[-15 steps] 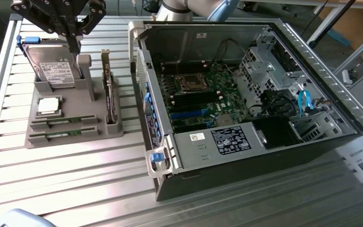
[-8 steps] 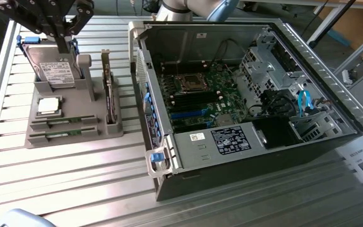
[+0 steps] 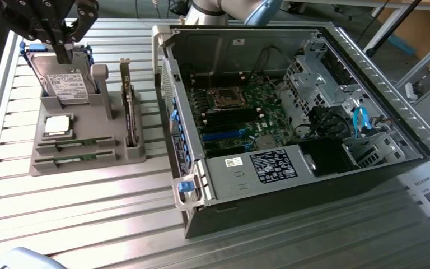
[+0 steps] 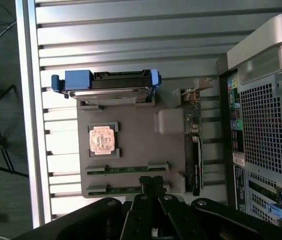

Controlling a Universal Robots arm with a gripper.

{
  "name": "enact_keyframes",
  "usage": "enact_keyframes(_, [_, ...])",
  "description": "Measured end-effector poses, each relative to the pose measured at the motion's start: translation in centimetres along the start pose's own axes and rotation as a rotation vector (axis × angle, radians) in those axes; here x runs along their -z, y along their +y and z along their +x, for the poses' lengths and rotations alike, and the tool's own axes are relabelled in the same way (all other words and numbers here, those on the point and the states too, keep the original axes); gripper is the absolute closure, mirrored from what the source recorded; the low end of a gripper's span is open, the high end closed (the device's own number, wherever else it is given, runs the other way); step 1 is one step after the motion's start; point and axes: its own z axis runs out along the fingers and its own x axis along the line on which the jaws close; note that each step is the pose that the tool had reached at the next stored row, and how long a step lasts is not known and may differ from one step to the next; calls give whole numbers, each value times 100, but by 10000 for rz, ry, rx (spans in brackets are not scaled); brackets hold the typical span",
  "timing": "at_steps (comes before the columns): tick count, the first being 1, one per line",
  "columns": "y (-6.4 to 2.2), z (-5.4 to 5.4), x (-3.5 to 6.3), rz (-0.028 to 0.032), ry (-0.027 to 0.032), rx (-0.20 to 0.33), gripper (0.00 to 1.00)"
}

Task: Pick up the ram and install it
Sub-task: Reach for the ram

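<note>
Two ram sticks, thin and green, lie side by side in slots at the near end of a grey holder [image 3: 118, 154]. One ram stick [image 3: 73, 145] [image 4: 126, 169] is further in, the other [image 3: 71, 161] [image 4: 123, 189] is at the holder's edge. My black gripper [image 3: 64, 55] [image 4: 152, 184] hangs above the holder's far end, over the hard drive, well apart from the sticks. Its fingers are shut with nothing between them. The open computer case [image 3: 200, 179] lies at the exterior view's right, its motherboard [image 3: 256, 109] exposed with long memory slots [image 3: 223, 133].
The holder also carries a hard drive [image 3: 64, 81] [image 4: 108, 87] in a blue bracket, a square CPU chip [image 3: 57, 125] [image 4: 102, 139] and an upright expansion card [image 3: 129, 109]. All rest on a slatted metal table [image 3: 88, 213]. Cables and a drive cage [image 3: 364, 126] fill the case's right side.
</note>
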Motion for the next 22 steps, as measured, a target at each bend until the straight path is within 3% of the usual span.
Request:
enact_keyframes(11, [-16, 206, -4, 0, 1, -1, 90])
enact_keyframes(22, [-30, 209, -4, 0, 1, 0, 90])
